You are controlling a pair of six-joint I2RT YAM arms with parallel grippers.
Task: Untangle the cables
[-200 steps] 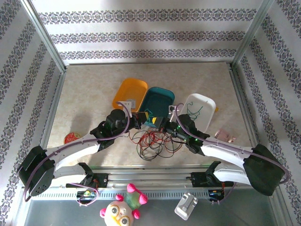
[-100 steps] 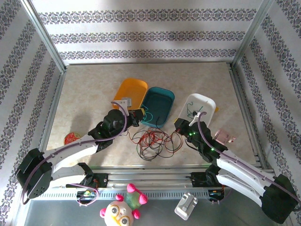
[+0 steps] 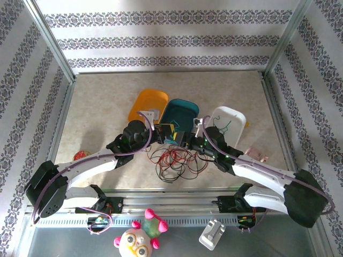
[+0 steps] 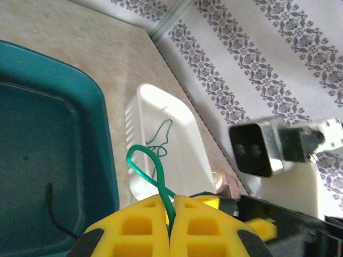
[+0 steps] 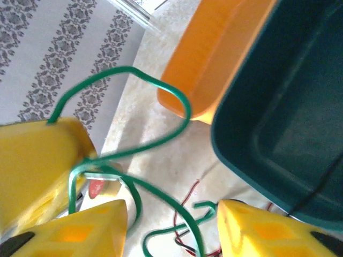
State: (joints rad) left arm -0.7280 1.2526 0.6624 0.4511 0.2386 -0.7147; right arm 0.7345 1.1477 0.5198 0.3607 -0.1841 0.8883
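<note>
**Cables heaped on the near side of the teal tray, one green cable pinched**

Cables [image 3: 174, 160] in red, black and green are seen lying in a loose tangle of loops on the surface [image 3: 107, 96], just on the near side of the teal tray [image 3: 185, 113]. A green cable [image 4: 143, 160] is pinched by the left pincer [image 4: 170, 206], whose yellow fingers are pressed together on it close to the teal tray's near rim. A loop of this cable is raised beyond the fingertips. The right pincer [image 5: 170, 211] is held spread, close beside the left one at the teal tray's near right corner. The green cable is seen passing through the gap between its fingers, but whether either finger is touched cannot be told. A thin black cable [image 4: 52, 211] is laid inside the teal tray. An orange tray [image 3: 146, 101] is set right against the teal tray's left side. A white tray [image 3: 236, 115] is placed just to the teal tray's right, and a second green cable [image 3: 222, 127] is curled in it. A small red coil [image 3: 81, 156] is seen well to the left of the teal tray, and a pink object [image 3: 256, 156] is seen to its right, beyond the white tray.
</note>
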